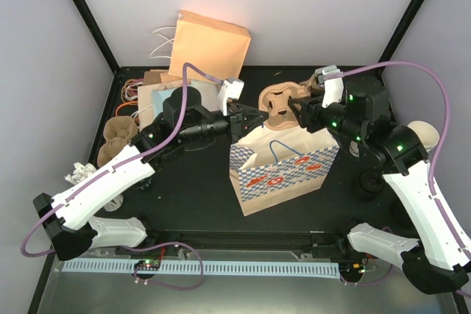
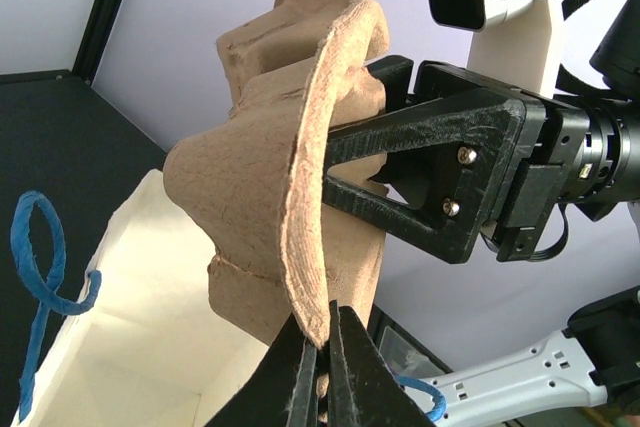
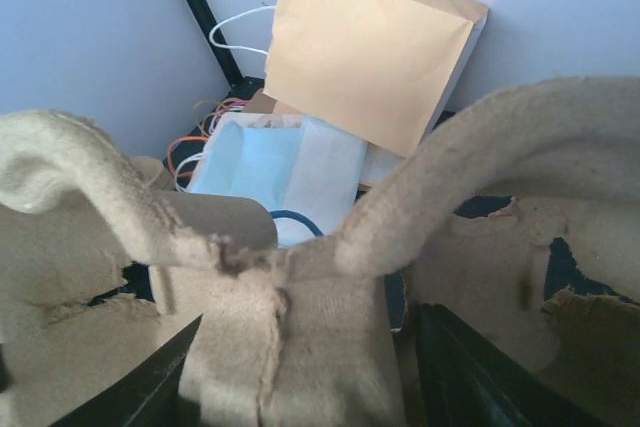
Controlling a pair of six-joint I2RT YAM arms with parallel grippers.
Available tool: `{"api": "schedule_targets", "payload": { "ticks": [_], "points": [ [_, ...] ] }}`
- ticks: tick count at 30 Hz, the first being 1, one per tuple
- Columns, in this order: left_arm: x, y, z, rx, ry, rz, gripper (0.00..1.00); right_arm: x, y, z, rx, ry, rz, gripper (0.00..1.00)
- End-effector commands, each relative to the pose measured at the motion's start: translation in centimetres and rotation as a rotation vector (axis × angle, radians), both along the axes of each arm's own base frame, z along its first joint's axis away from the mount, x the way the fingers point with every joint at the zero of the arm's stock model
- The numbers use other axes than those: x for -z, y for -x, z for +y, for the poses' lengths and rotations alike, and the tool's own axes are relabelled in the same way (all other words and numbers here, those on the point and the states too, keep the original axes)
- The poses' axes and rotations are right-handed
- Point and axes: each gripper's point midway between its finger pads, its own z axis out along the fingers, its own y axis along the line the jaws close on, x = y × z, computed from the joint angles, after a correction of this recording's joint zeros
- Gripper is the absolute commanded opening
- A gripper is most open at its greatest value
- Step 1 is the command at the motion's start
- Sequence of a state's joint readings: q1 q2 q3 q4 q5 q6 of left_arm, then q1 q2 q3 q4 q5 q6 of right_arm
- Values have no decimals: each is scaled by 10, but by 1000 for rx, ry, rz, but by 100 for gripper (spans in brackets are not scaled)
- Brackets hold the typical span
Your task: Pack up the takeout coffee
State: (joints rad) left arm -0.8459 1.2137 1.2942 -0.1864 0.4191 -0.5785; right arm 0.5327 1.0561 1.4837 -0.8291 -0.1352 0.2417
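Currently the left claw (image 2: 322, 352) is clenched on a pulp cup carrier (image 2: 260, 207) just above the checked bag (image 1: 283, 174). The right claw (image 1: 296, 111) straddles it, grip unclear. The coffee cup is partly visible behind the right arm. Likely next: lower the carrier inside.

Nothing written can be read in any of the three views: no word, brand, number or sign. The blue-checked paper bag (image 1: 283, 174) on the counter has a row of red-orange oval marks printed across its face, but they are too small and blurred to tell whether they hold letters. The orange paper bag (image 1: 210, 45) and the brown pulp cup carrier (image 2: 260, 197) show plain surfaces only.
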Motion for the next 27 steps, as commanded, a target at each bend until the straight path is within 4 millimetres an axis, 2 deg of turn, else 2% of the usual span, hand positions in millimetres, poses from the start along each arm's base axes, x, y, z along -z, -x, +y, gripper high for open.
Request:
{"api": "schedule_targets", "payload": {
  "ticks": [1,6,8,9,12,14,17,20,23,27],
  "points": [
    [-18,3,3,-3,34,-33,2,-12,-1,-2,23,-40,-38,50],
    [-16,4,4,2,28,-29,4,-10,-1,-1,20,-34,-26,44],
    [-17,4,5,-5,28,-30,35,-10,-1,-2,20,-31,-23,42],
    [-17,4,7,-13,28,-31,44,-10,0,-2,19,-27,-24,42],
    [-21,5,16,-45,18,-54,63,-8,1,-4,21,-11,-19,41],
    [-24,3,27,-91,-8,-86,70,-6,4,-5,16,3,-9,41],
    [-21,-2,45,-162,-74,-139,74,2,9,-7,4,45,30,41],
    [-6,-10,55,-184,-182,-179,73,15,13,-10,-3,92,80,41],
    [19,-21,59,-174,-309,-193,71,30,20,-11,-24,128,145,41],
    [42,-30,52,-107,-391,-201,70,45,29,-11,-41,146,222,42]
  ]
}}
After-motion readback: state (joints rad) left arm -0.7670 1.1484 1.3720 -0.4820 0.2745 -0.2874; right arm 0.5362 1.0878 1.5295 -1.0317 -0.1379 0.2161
